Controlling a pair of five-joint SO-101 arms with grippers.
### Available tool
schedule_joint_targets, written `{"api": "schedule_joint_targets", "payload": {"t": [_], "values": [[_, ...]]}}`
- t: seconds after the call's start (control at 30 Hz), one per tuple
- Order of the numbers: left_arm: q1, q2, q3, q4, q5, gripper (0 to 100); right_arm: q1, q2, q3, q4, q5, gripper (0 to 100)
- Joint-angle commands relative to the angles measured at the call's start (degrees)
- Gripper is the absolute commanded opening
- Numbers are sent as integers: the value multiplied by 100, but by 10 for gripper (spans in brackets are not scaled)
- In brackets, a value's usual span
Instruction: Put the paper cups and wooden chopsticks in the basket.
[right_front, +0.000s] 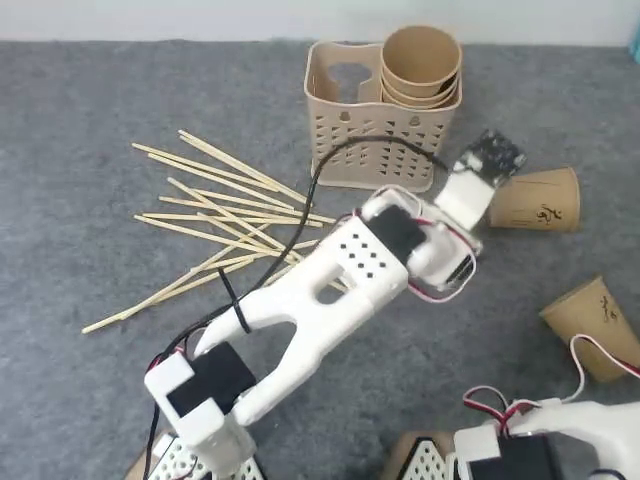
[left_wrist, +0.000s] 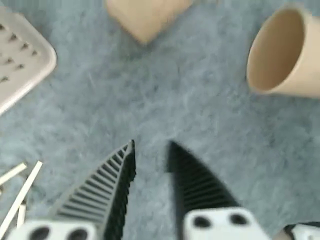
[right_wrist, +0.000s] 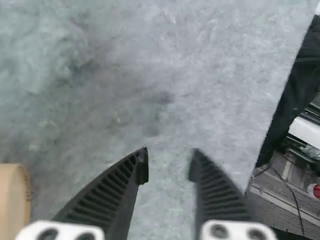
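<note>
Two paper cups (right_front: 535, 200) lie tipped on the desk (right_front: 80, 120) beside the basket (right_front: 370, 150), wooden chopsticks (right_front: 220, 215) loose on its other side, so my left fingers (left_wrist: 117, 170) hang parted and empty near the cups, my right fingers (right_wrist: 125, 185) equally slack.

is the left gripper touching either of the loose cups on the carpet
Apart. In the left wrist view the left gripper is open, with carpet between its tips and the cup showing its mouth and the other cup.

Grey felt table (right_front: 80, 120) with scattered chopsticks (right_front: 230, 218), a basket (right_front: 370, 150), two paper cups (right_front: 535, 200) lying sideways.
</note>
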Motion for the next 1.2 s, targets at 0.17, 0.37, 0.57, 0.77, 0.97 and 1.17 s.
{"api": "schedule_joint_targets", "payload": {"t": [0.17,0.37,0.57,0.77,0.97,1.17], "values": [[-1495,-923,154,765,53,13,-1367,-435,-941,1648,-343,47],[-1908,-1758,954,844,53,13,-1429,-637,-563,1895,-457,24],[-1916,-2681,1648,721,62,13,-1103,-637,-211,1903,-448,24],[-1916,-3200,2308,264,53,13,-1095,-593,132,1543,-501,25],[-2321,-3358,2396,264,53,13,-1569,-576,571,549,-1002,25],[-2743,-3367,2615,237,62,13,-2334,-576,519,31,-1407,25]]}}
